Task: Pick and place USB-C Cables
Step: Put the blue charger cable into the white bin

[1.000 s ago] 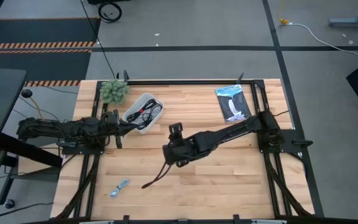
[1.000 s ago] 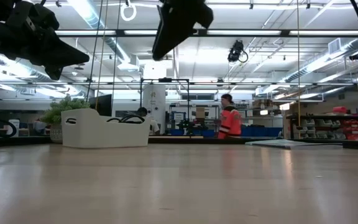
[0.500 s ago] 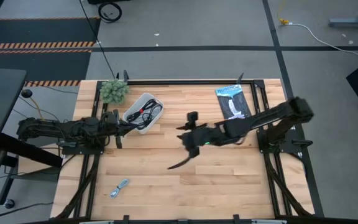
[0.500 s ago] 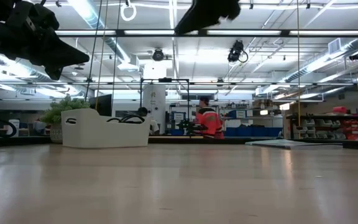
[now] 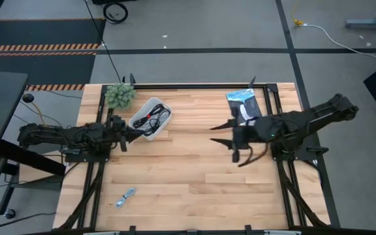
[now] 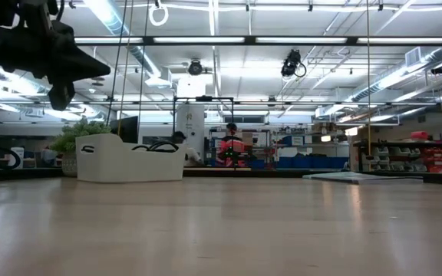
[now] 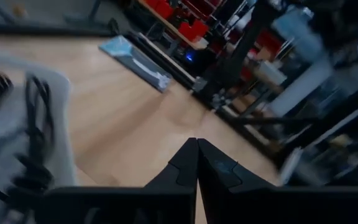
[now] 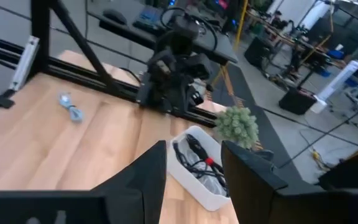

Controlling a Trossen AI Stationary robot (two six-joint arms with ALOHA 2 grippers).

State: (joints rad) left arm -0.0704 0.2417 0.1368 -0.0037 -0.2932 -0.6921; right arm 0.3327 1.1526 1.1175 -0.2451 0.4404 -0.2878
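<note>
A white bin (image 5: 150, 118) sits near the far left of the desk (image 5: 188, 183), beside a small green plant (image 5: 119, 95). In it lie tangled black cables (image 5: 155, 116), one bundle marked with a bit of red (image 8: 209, 161); the right wrist view shows them as thin dark loops piled together against the bin's wall. A short silver-grey cable (image 5: 126, 196) lies alone on the bare wood near the front left edge, well apart from the bin; it is also seen in the right wrist view (image 8: 71, 107), a small pale bundle.

The left gripper (image 5: 130, 134) hangs just beside the bin's near end, above the desk. Its fingers (image 7: 188, 165) are pressed together tip to tip and hold nothing. In the low view it shows dark at the upper left (image 6: 60, 73), higher than the bin (image 6: 129, 159).

The right gripper (image 5: 217, 132) is held over the right middle of the desk, pointing toward the bin. Its fingers (image 8: 145, 171) are spread apart with a clear gap between them, and nothing is in them. A blue-and-black packet (image 5: 243, 106) lies flat at the far right, just beside the right arm.

A person in an orange vest (image 6: 229, 148) stands in the room behind the desk.
</note>
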